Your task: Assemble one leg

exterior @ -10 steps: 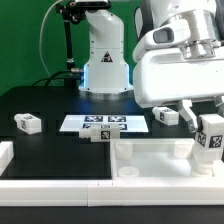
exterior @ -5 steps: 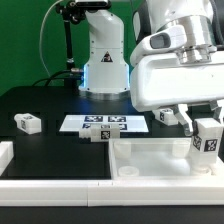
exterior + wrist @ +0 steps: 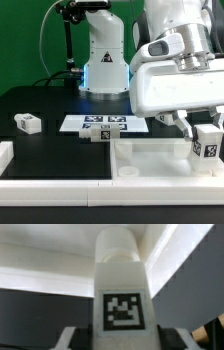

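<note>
Clamping a small white plastic oblong leg [image 3: 208,148] between its two fingers, the white two-finger gripper [image 3: 207,133] of the Franka arm hangs at the exterior view's right, closed firmly on the piece. The leg stands upright, a black-and-white square marker tag on the face turned to the camera, and it sits over the right-hand part of the large white square tray-like piece with raised rims [image 3: 150,158]; whether its lower end touches that piece cannot be told. In the wrist view the leg [image 3: 120,277] runs straight away from the camera with its rounded end far off, the tag close by, and the pale fingers [image 3: 70,339] press it from both sides. On the black table [image 3: 50,100] the thin flat white marker board [image 3: 103,123] lies near the middle. A second white tagged block [image 3: 28,123] rests well apart at the exterior view's left, a third block [image 3: 97,136] lies just in front of the marker board, and a fourth block [image 3: 165,117] shows partly behind the gripper body.
</note>
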Robot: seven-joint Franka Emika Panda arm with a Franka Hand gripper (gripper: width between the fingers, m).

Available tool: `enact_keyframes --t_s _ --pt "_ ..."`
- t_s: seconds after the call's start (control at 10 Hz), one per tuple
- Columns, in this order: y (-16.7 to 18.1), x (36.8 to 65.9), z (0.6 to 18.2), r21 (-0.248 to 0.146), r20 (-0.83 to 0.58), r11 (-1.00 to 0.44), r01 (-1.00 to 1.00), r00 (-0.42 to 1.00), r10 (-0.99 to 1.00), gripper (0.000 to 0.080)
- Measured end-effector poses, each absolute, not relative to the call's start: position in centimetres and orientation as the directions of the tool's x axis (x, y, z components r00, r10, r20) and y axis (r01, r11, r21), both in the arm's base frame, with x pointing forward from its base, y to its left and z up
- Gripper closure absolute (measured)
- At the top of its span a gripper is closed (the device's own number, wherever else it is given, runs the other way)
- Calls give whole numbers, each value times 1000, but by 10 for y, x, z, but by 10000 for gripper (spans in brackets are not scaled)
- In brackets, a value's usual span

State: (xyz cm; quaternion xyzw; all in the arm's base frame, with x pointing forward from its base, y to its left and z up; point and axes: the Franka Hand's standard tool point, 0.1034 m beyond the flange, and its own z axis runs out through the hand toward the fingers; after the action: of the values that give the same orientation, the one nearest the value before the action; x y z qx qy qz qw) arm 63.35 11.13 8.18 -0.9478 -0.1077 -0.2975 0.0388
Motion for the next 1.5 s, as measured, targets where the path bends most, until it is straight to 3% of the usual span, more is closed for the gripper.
enact_keyframes --t_s 0.3,0.4,0.5,1.0,1.4,1.5 --pt "111 633 82 -10 572 -974 227 800 181 445" --pt "112 633 80 -12 560 -973 229 808 183 270" --pt "113 633 80 -18 534 -973 232 824 186 172" --pt "120 649 77 -107 194 -972 211 963 188 150" --pt "107 649 73 -119 88 -973 198 978 188 150" --pt "107 648 73 -121 86 -975 187 980 178 279"
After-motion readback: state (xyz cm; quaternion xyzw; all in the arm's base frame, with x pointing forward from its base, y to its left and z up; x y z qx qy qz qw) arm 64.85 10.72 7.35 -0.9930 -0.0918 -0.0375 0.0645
